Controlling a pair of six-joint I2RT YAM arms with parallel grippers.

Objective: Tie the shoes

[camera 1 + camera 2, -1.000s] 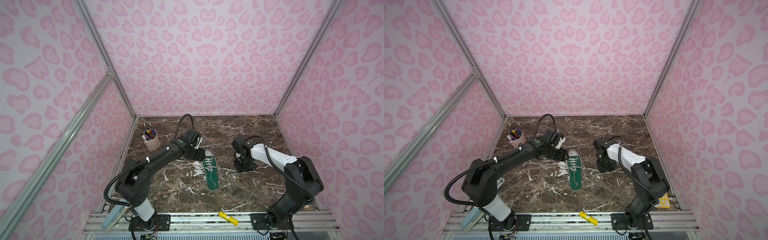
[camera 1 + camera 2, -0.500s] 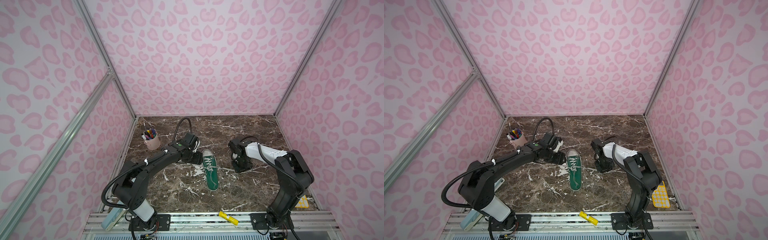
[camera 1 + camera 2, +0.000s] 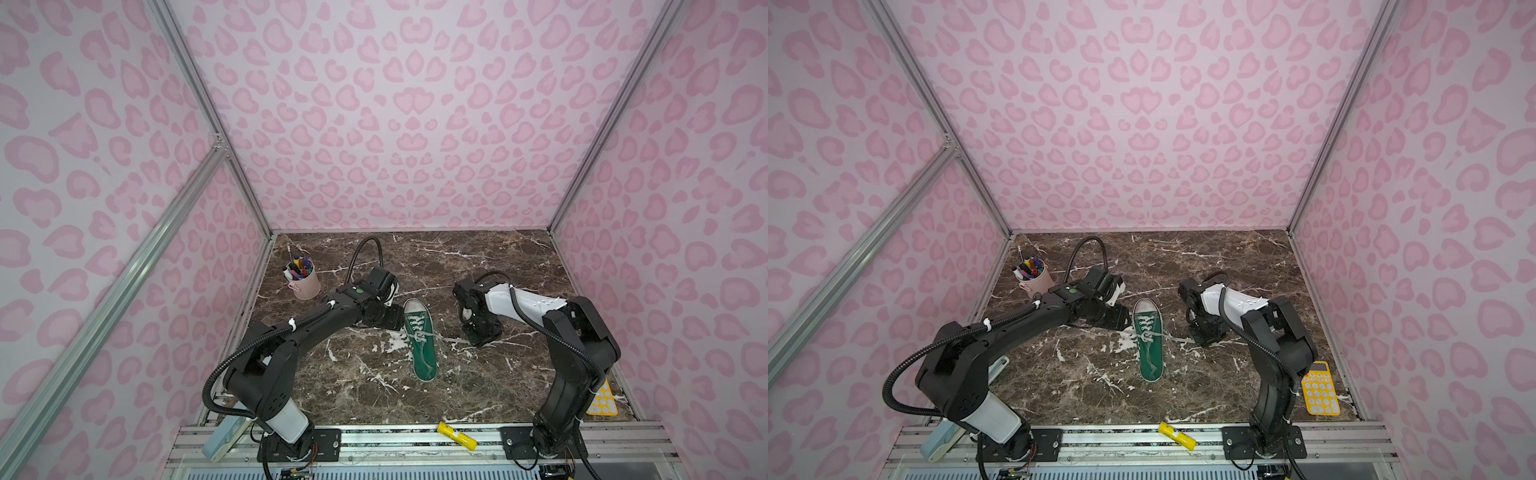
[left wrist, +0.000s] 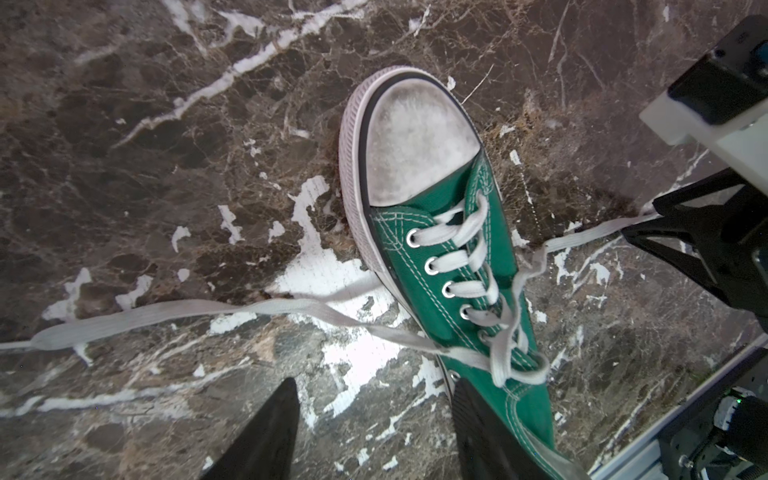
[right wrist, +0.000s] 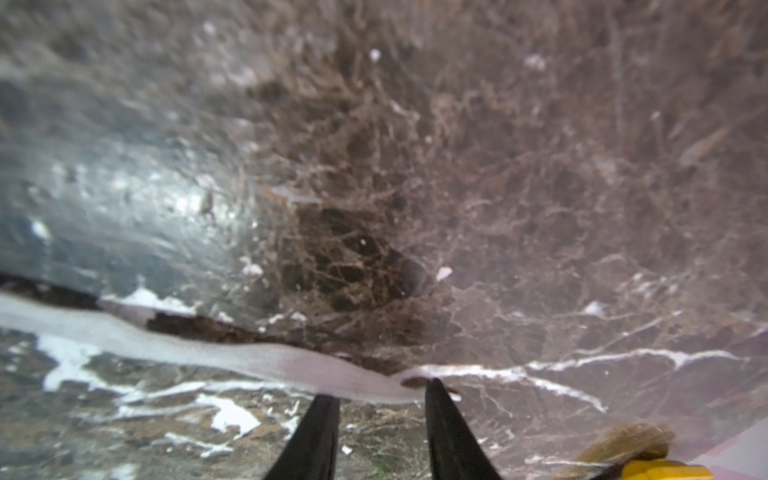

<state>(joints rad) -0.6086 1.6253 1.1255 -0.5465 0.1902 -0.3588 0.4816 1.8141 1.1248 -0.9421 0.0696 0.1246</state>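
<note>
The green sneaker, the one of the shoes in view (image 3: 420, 338) (image 3: 1149, 340) (image 4: 457, 257), lies mid-table with its white toe cap pointing to the back wall. Its laces are crossed loosely over the tongue. One lace (image 4: 166, 309) trails across the marble on my left arm's side; the other lace (image 4: 590, 235) (image 5: 249, 353) runs to the right. My left gripper (image 3: 388, 322) (image 3: 1119, 318) (image 4: 376, 386) stands open beside the shoe's left flank, holding nothing. My right gripper (image 3: 478, 336) (image 3: 1202, 336) (image 5: 380, 390) is low on the table, open, with the lace's end lying just past its fingertips.
A pink cup of pens (image 3: 305, 282) (image 3: 1036, 280) stands at the back left. A yellow calculator (image 3: 1320, 388) lies at the front right near the wall. A yellow marker (image 3: 457, 436) rests on the front rail, and a pale blue object (image 3: 224, 436) leans at the front left.
My left gripper has slid a little towards the front along the shoe's left side, and the toe cap now shows fully. The right arm's elbow has swung; its gripper stays low by the lace.
</note>
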